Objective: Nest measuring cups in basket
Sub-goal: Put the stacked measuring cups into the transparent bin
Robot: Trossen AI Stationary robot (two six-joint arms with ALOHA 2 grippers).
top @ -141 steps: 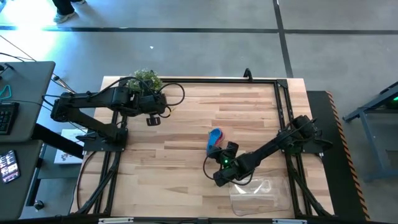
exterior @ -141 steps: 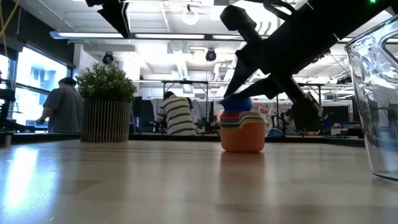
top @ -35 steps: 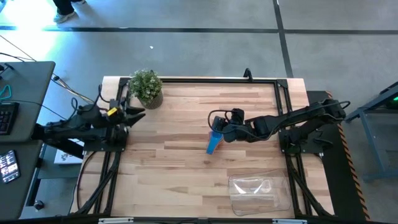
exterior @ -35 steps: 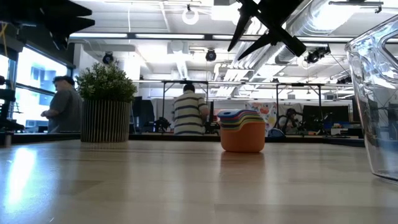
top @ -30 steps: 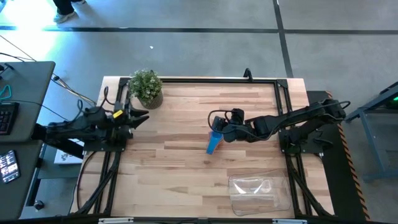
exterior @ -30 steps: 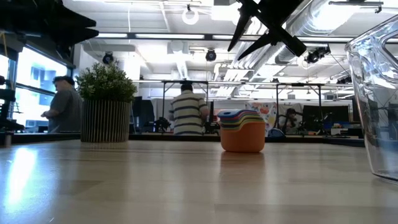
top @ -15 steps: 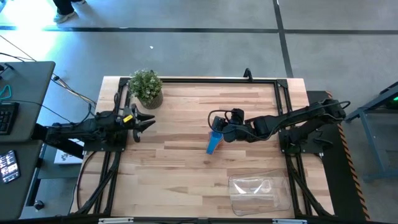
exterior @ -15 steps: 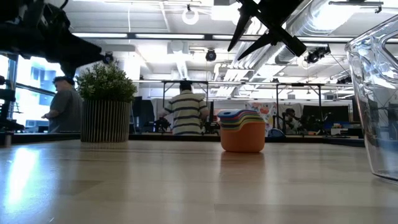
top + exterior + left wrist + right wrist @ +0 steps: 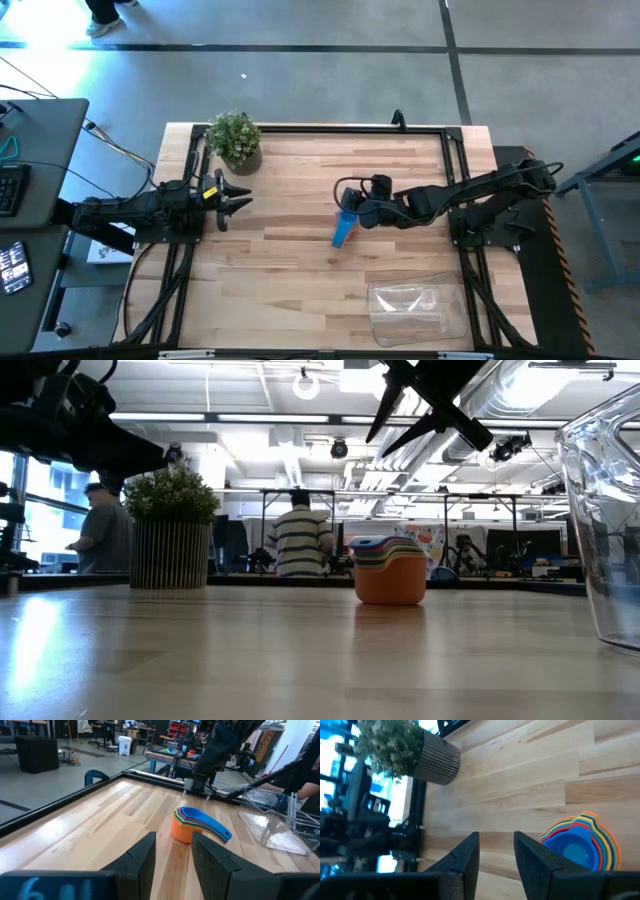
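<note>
High view: measuring cups (image 9: 343,228) sit nested in one stack mid-tabletop (image 9: 290,270), blue one innermost, blue handle pointing toward the near edge; low view shows the orange cup as the outer shell, standing upright on the wood. Basket (image 9: 417,309) is at the near right corner, well apart from the stack, nothing visible inside it. Right pincer (image 9: 352,208) hovers above the stack's far side, off the tabletop, fingers (image 9: 465,860) apart with a clear gap between them, holding nothing. Left pincer (image 9: 238,198) is out over the left part of the tabletop, near the potted plant (image 9: 236,141), pointed toward the stack; its fingers (image 9: 142,860) also stand apart, empty. From the left wrist view the cups line up beyond the gap between the fingers, basket further off to one side. Low view: people stand in the room behind the tabletop.
</note>
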